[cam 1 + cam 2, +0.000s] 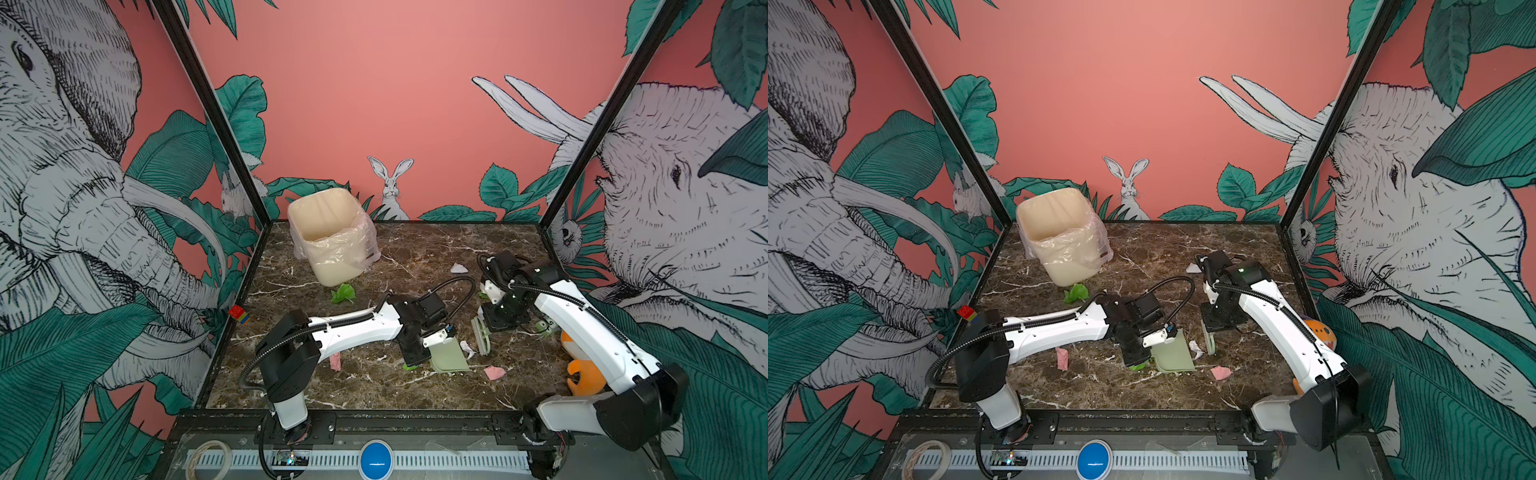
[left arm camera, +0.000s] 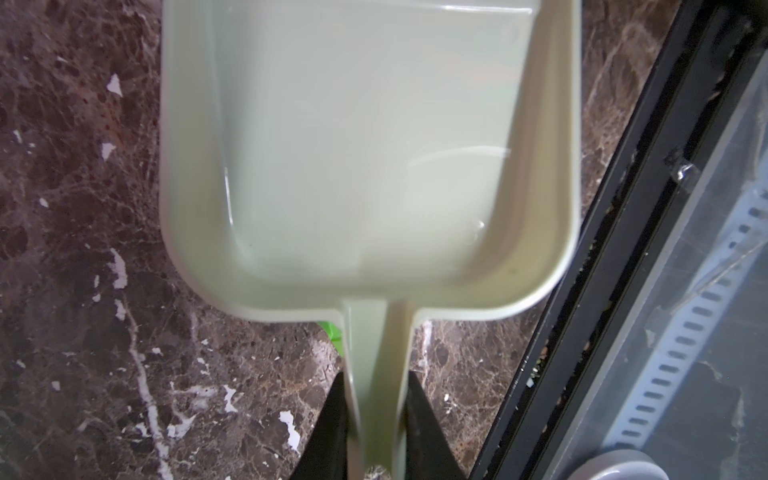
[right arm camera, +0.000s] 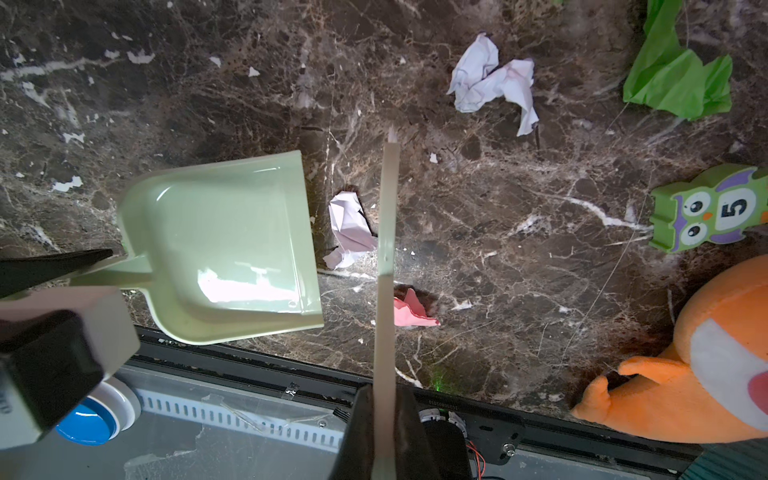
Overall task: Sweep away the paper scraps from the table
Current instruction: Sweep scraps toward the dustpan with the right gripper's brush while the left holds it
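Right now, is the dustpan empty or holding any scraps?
Empty: the dustpan shows a bare floor in the left wrist view; the nearest white scrap lies on the table just outside its lip.

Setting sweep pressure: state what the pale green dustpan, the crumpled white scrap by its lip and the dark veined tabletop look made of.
Pale green dustpan: likely moulded plastic, glossy, bright glare.
Crumpled white scrap: thin paper, matte, sharp creases.
Dark veined tabletop: marble-look, polished; stone or laminate, cannot tell.

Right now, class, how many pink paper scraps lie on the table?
2. One pink scrap lies just in front of the left arm; another pink scrap lies right of the dustpan, near the front edge. The arms may hide more.
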Controlling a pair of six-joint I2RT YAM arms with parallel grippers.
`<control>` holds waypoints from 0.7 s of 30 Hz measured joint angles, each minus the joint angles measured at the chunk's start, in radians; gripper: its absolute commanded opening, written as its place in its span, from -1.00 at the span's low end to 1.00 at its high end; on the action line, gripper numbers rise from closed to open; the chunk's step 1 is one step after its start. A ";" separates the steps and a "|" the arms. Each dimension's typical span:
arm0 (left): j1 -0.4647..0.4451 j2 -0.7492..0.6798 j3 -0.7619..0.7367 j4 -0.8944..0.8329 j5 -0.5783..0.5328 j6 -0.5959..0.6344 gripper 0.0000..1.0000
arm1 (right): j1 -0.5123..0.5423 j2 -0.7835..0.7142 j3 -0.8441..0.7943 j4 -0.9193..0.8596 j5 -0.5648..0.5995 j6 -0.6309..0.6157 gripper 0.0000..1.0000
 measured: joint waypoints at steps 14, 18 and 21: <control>0.000 0.000 -0.074 0.090 -0.021 -0.018 -0.91 | 0.000 0.042 0.048 -0.033 0.000 -0.021 -1.00; 0.000 0.000 -0.074 0.109 -0.026 -0.019 -0.91 | 0.000 0.048 0.048 -0.035 0.000 -0.024 -1.00; 0.000 0.000 -0.076 0.114 -0.031 -0.019 -0.91 | 0.000 0.050 0.048 -0.037 0.000 -0.027 -1.00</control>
